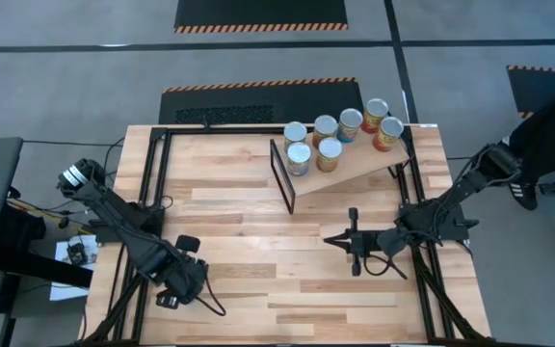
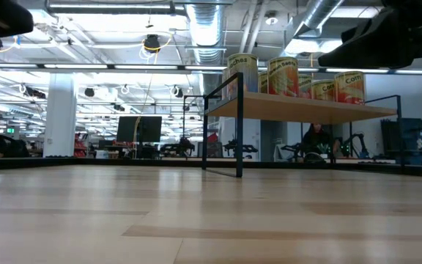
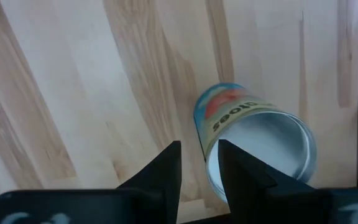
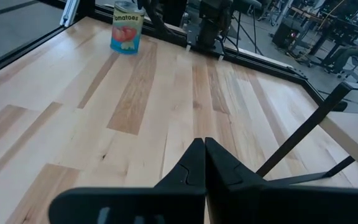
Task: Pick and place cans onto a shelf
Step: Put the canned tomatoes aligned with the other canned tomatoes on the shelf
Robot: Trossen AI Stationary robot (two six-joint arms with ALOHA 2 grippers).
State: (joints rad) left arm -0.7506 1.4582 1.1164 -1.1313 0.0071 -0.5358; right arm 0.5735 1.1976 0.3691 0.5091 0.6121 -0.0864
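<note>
I see a light-wood slatted table (image 1: 239,202). Seven silver-topped tins (image 1: 329,152) sit on the tilted wooden shelf (image 1: 355,169). The blue-label tin (image 3: 253,143) stands far from the shelf, below my left gripper (image 3: 199,152), which is spread and empty, I think ready to grab it. My right gripper (image 1: 333,241) waits pinched closed near the shelf.

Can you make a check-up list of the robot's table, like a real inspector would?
Surface: slatted wooden table, dry and flat.
Job's things: seven cans upright on the shelf; one tomato can upright on the table by the left arm.
Clutter: nothing seen.
Grippers: left gripper has its fingers apart right beside the tomato can, holding nothing; right gripper is shut and empty, over the table near the shelf.
Cables: loose wires off the table's left edge.
Surroundings: grey floor, striped black mats; a person far behind the shelf.
</note>
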